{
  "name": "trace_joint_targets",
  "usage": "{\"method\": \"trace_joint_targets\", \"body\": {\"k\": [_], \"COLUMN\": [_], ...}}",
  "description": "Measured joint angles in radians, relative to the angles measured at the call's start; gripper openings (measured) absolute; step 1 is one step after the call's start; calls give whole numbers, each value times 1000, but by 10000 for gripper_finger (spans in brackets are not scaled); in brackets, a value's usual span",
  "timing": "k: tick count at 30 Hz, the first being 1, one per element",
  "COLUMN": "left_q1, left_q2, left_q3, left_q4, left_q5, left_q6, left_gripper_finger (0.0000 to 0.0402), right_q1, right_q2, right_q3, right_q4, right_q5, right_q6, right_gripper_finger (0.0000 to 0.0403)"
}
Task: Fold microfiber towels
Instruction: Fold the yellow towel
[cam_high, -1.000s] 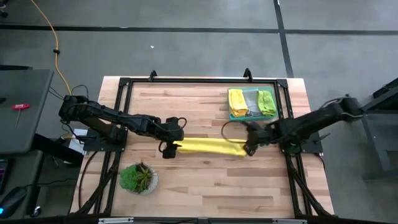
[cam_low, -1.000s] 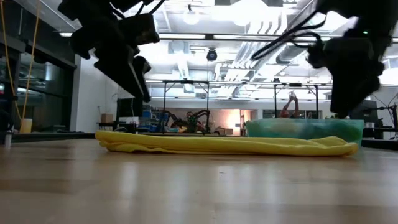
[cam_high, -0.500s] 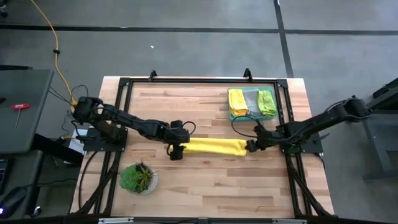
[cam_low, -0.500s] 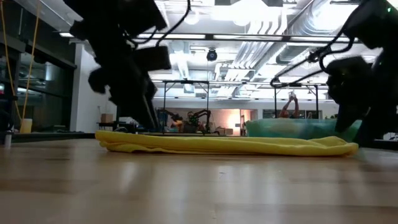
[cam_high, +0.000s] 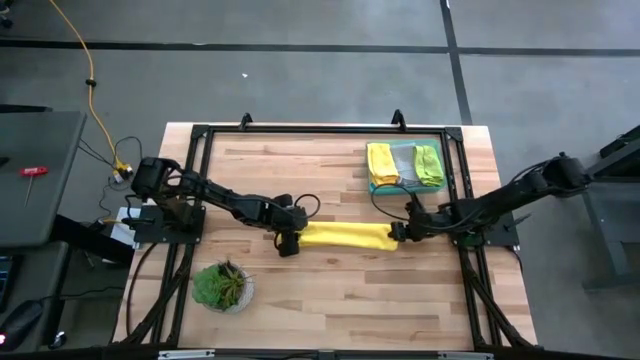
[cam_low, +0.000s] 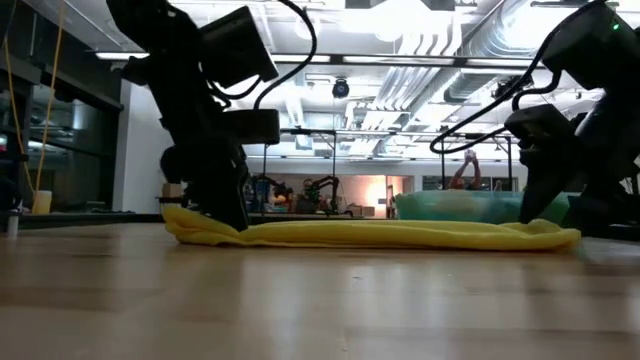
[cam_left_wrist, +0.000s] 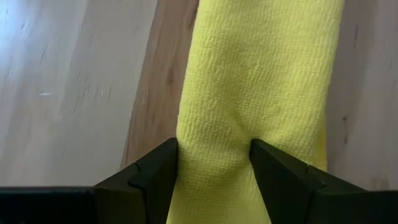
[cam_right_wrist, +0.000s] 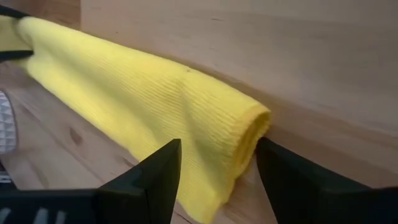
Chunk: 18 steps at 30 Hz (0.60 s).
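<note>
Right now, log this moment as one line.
left gripper: open, straddling yellow towel end | right gripper: open at other end | towel flat on table

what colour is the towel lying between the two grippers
Bright yellow. The towel shows best in the left wrist view, its ribbed weave filling the middle of the frame.

Yellow microfiber towel (cam_high: 345, 236): folded into a long, narrow band, lying flat across the middle of the wooden table, ribbed pile visible, one end rolled over into a rounded fold (cam_right_wrist: 249, 134). Further folded towels (cam_high: 403, 165), yellow, pale grey-white and lime green, laid side by side near the far right corner.
</note>
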<state>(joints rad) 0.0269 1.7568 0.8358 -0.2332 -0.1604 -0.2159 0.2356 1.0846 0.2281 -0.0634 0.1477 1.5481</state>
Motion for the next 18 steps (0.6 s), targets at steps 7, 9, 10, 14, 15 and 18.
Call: {"method": "trace_joint_targets", "body": {"k": [7,9,10,14,15,18], "left_q1": [0,0,0,0,0,0], "left_q2": [5,5,5,6,6,6], "left_q3": [-2,-2,-2,-2,-2,-2], "left_q4": [24,28,32,32,33,36], "left_q5": [14,13,14,15,15,15], "left_q6": [-18,-17,-18,-21,-22,-37], "left_gripper_finger": [195,195,195,195,195,195], "right_q1": [0,0,0,2,2,2], "right_q2": [37,45,47,48,48,49], "right_q3": [-1,0,0,-1,-1,-1], "right_q4": [61,63,65,70,69,55], "right_q5": [1,12,23,50,51,56], "right_q6": [49,73,89,108,111,122], "right_gripper_finger": [201,201,201,200,197,173]}}
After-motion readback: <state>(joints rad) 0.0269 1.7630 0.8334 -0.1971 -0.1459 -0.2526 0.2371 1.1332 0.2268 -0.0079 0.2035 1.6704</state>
